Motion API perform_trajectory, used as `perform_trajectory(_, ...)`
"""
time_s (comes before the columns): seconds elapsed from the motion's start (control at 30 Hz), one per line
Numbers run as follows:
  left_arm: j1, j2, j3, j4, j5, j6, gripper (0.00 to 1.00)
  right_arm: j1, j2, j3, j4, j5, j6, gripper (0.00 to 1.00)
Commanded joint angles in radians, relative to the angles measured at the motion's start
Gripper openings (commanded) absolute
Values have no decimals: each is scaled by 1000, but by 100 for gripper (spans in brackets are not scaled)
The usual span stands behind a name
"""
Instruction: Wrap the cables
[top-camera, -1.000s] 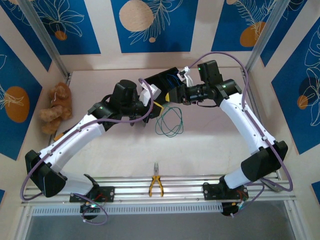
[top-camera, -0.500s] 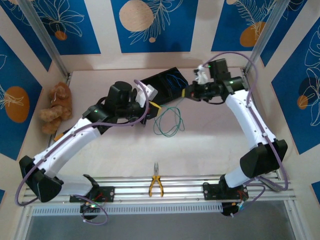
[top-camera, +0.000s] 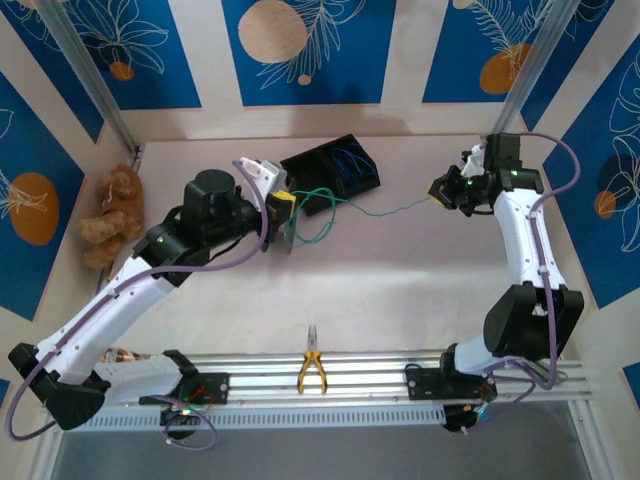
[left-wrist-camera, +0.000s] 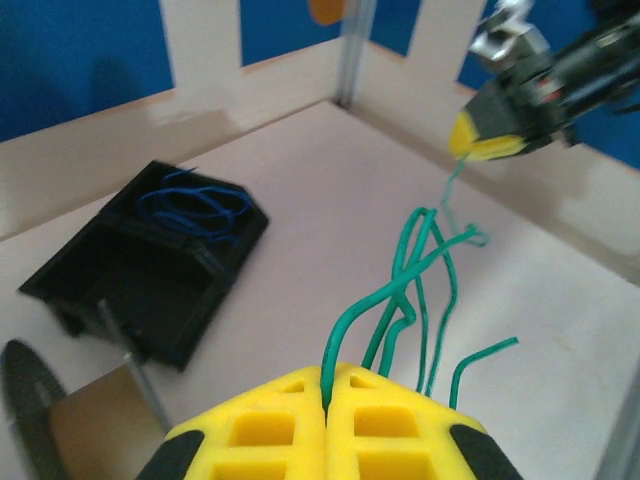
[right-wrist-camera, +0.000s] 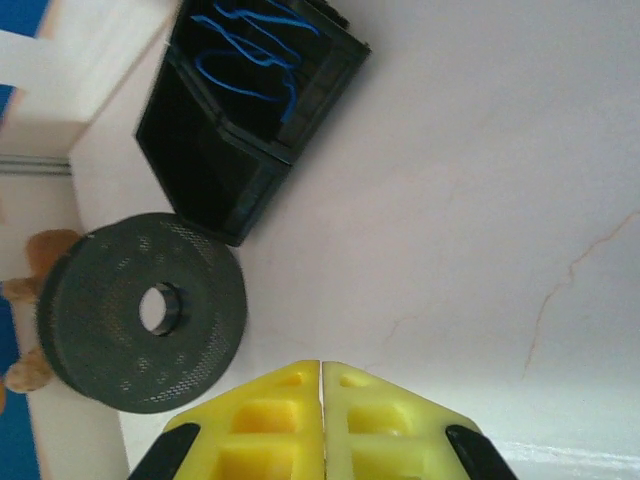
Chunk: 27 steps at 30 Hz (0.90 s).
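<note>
My left gripper (left-wrist-camera: 328, 372) is shut on one strand of the green cable (left-wrist-camera: 405, 270), which rises from between its yellow tips into a loose bundle of loops. In the top view the left gripper (top-camera: 285, 203) sits beside the black tray (top-camera: 318, 180). A thin green strand (top-camera: 385, 211) runs from there, nearly straight, to the right gripper (top-camera: 437, 197). The left wrist view shows that strand reaching the right gripper's (left-wrist-camera: 485, 138) shut yellow tips. In the right wrist view the right gripper's (right-wrist-camera: 321, 365) jaws are pressed together. Blue cable (right-wrist-camera: 250, 50) lies coiled in the tray.
A black round reel (right-wrist-camera: 140, 310) stands near the tray's corner. Yellow-handled pliers (top-camera: 312, 368) lie by the front rail. A teddy bear (top-camera: 112, 215) sits against the left wall. Walls close the table at the back and both sides.
The right gripper shut and drew away to the right, pulling the green cable out into a long strand. The left arm shifted left with its end of the cable.
</note>
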Motion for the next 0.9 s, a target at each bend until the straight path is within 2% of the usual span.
perform_trajectory(0.0,-4,84,110,-105,-89,49,0,-6,-34,-11,73,-166,-3,17)
perform_trajectory(0.07,-4,167,197,-175,-47,22,0,20,-41,10,60,-205,-17,32)
perform_trajectory(0.23,-5,289,343,-283,-48,-112,0,60,-166,9,42,-217,-41,52)
perform_trajectory(0.3,-7,303,360,-285,-46,-171,0,66,-218,7,27,-240,-45,55)
perform_trajectory(0.4,-6,320,374,-283,-19,-230,0,124,-285,-20,76,-335,-27,53)
perform_trajectory(0.57,-6,339,381,-263,32,-328,0,363,-303,3,112,-349,-48,45)
perform_trajectory(0.7,-6,350,386,-258,53,-408,0,539,-240,15,119,-261,-39,37)
perform_trajectory(0.87,-6,348,372,-242,52,-465,0,682,-139,28,138,-148,8,33)
